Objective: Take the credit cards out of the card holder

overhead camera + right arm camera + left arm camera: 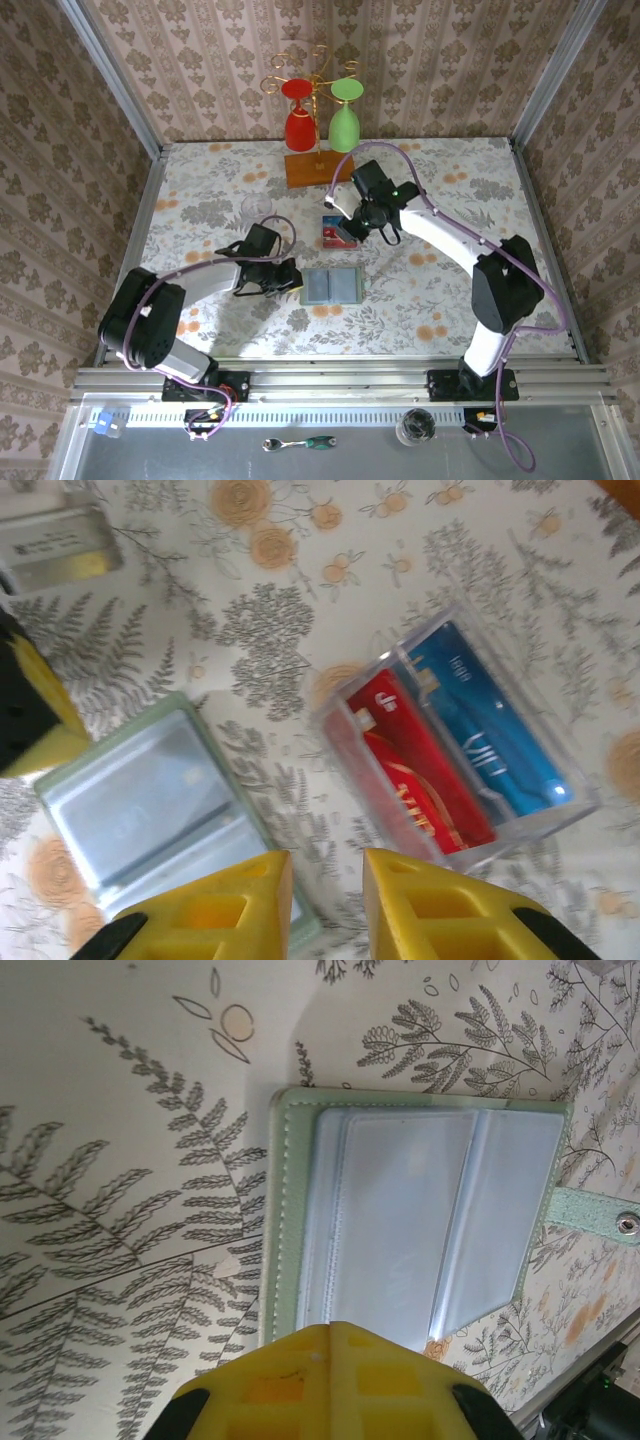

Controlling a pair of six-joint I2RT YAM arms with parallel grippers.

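At mid-table the left gripper [328, 1332], fingers together, seems to press the open wallet [420, 1220] at its edge. The right gripper [328, 872] hangs slightly apart, empty, above the tray [578, 808] holding both cards [420, 770].

A floral-patterned desk [200, 200] is carrying an orange-brown wooden base [318, 167] near its far edge, with a gold wire rack [318, 75] rising from it. A red goblet [300, 125] and a green goblet [344, 122] are hanging upside down just above the base. A clear plastic tray [520, 840] is sitting just nearer than the base, and a small clear glass [255, 207] is standing to the base's near left.
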